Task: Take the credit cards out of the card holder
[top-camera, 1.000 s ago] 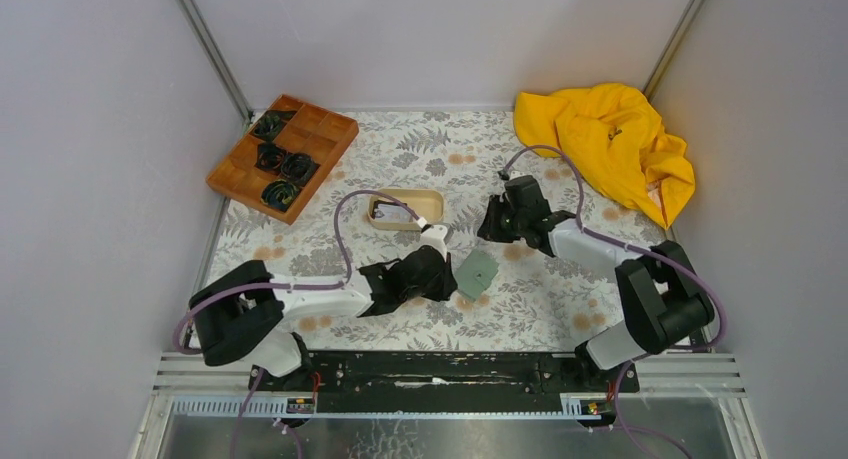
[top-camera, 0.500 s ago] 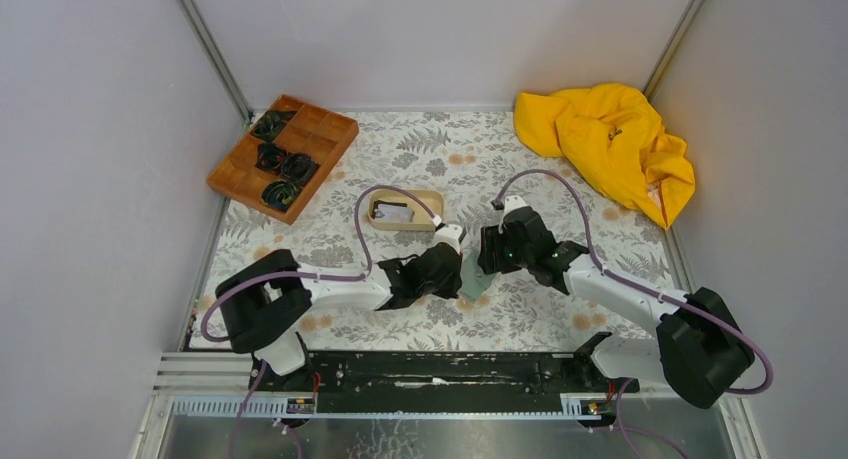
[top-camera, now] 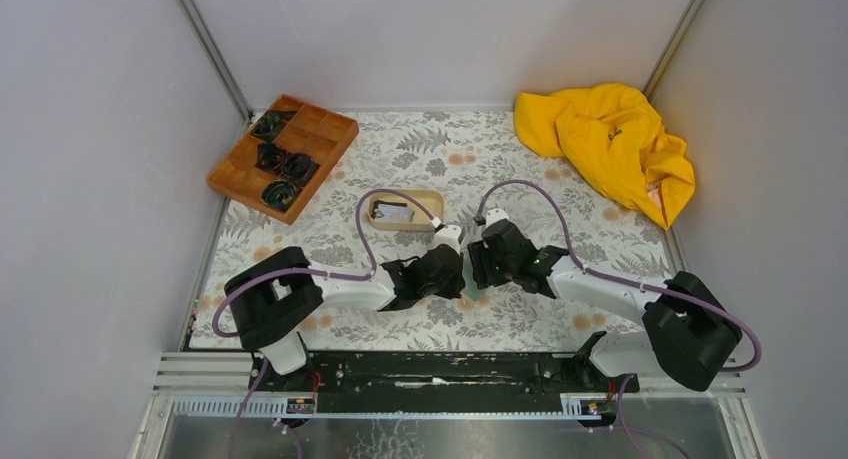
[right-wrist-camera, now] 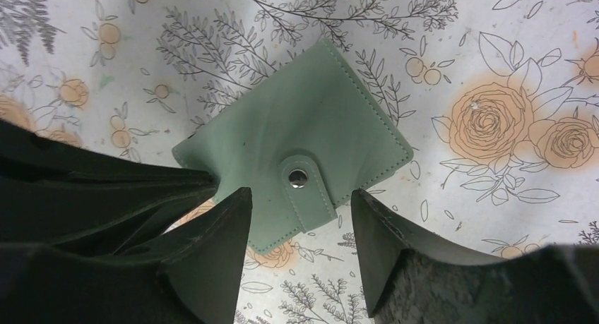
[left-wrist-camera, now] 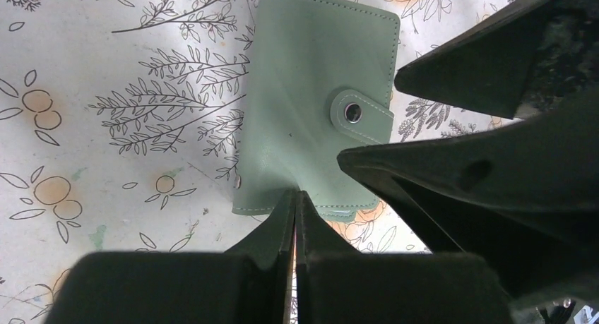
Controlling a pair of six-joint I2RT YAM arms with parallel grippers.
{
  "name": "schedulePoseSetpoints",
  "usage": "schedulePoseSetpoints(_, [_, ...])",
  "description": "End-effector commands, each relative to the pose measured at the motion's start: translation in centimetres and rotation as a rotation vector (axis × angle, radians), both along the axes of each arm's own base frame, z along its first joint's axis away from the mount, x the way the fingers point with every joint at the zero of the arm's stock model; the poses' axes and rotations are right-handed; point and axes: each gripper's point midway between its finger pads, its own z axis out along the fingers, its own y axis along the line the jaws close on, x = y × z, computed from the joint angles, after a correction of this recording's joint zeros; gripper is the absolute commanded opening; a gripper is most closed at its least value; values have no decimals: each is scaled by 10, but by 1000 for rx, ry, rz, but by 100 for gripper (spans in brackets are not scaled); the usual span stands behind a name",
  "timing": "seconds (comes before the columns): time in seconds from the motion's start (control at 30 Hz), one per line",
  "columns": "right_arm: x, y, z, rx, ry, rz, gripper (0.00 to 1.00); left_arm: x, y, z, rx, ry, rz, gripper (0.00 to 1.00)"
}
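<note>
The card holder (left-wrist-camera: pixel 304 112) lies closed on the floral cloth, pale blue-green with a snapped strap (left-wrist-camera: pixel 362 116). It also shows in the right wrist view (right-wrist-camera: pixel 282 137) and as a sliver between the two grippers in the top view (top-camera: pixel 468 291). No credit cards show; they are hidden. My left gripper (left-wrist-camera: pixel 295 195) is shut, its tips touching the holder's near edge, nothing between them. My right gripper (right-wrist-camera: pixel 300 197) is open just above the holder, one finger on each side of the strap end. In the top view the left gripper (top-camera: pixel 452 269) and right gripper (top-camera: pixel 480 267) nearly meet.
A beige oval tray (top-camera: pixel 405 209) sits just behind the grippers. A brown wooden compartment tray (top-camera: pixel 283 156) with dark items is at the back left. A crumpled yellow cloth (top-camera: pixel 610 144) is at the back right.
My right gripper has moved left and nearer, coming down over the card holder. My left gripper has slid right to the holder's edge. The holder now shows only as a sliver from above.
</note>
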Motion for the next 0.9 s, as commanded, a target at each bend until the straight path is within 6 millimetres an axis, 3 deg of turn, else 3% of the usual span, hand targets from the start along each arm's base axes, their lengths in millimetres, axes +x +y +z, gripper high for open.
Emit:
schedulePoseSetpoints(0.0, [14,-2,1,-61,-43,-25,61,-7,11,-15,24,37,11,0])
schedulePoseSetpoints(0.1, [16,-5,-8,-85,-32,-52,59,-8,13,-12,23,33,12,0])
schedulePoseSetpoints(0.23, [17,-9,-18,-107,-15,-97,47,-9,18,-13,26,35,14,0])
schedulePoseSetpoints(0.47, [11,-12,-25,-103,11,-124,1,-14,26,-18,27,44,27,0])
schedulePoseSetpoints(0.63, [5,-7,-15,-27,7,-122,0,-13,24,-16,14,39,29,0])
schedulePoseSetpoints(0.87, [0,6,22,153,-71,-89,0,-11,14,1,-35,26,10,0])
